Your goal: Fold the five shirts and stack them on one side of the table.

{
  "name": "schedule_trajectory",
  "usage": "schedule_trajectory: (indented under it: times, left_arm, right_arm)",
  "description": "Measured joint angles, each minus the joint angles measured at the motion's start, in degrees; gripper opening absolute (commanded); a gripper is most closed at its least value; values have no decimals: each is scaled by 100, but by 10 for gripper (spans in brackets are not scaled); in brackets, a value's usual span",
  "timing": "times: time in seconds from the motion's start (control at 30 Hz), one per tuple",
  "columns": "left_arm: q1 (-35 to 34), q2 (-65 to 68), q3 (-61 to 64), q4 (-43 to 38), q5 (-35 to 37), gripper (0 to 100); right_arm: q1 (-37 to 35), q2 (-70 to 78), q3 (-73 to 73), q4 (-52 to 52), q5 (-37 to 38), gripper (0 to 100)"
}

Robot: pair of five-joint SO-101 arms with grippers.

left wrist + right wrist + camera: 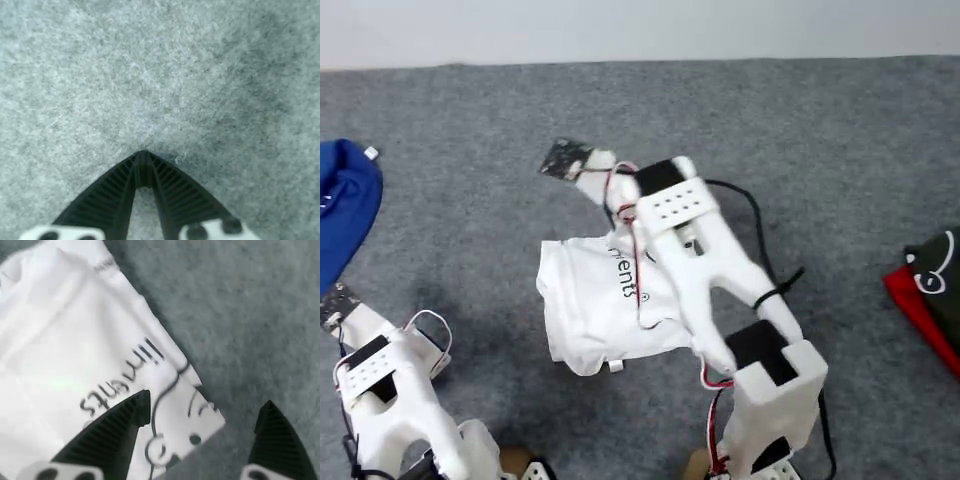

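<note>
Lower your right gripper (206, 399), jaws spread wide and empty astride the printed corner of the white shirt (600, 310), and pinch deep before folding; that arm stretches out over the shirt, and the left gripper (143, 152) sits closed on nothing, well apart from the shirt.

A robot test bench, likely a lab — grey felt table (840, 140), plain white wall (640, 25).
</note>
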Motion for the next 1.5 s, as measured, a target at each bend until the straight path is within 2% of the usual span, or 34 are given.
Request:
schedule_trajectory:
  times: [0.27, 0.4, 0.5, 0.8, 0.9, 1.23, 1.5]
  left_arm:
    - [0, 0, 0, 0, 0, 4]
    - [0, 0, 0, 0, 0, 4]
    - [0, 0, 0, 0, 0, 4]
    - [0, 0, 0, 0, 0, 4]
    - [0, 0, 0, 0, 0, 4]
    - [0, 0, 0, 0, 0, 4]
    - [0, 0, 0, 0, 0, 4]
  right_arm:
    - [-132, 1240, 0, -1354, 9, 339]
    - [-132, 1451, 0, -1609, 9, 339]
    - [-237, 1468, -334, -1363, 9, 339]
    - [-527, 1196, -1468, 211, 9, 339]
    - [-651, 1231, -1459, 237, 9, 339]
    - [-826, 2541, -1670, -818, 9, 339]
    - [-1029, 2585, -2936, 176, 18, 339]
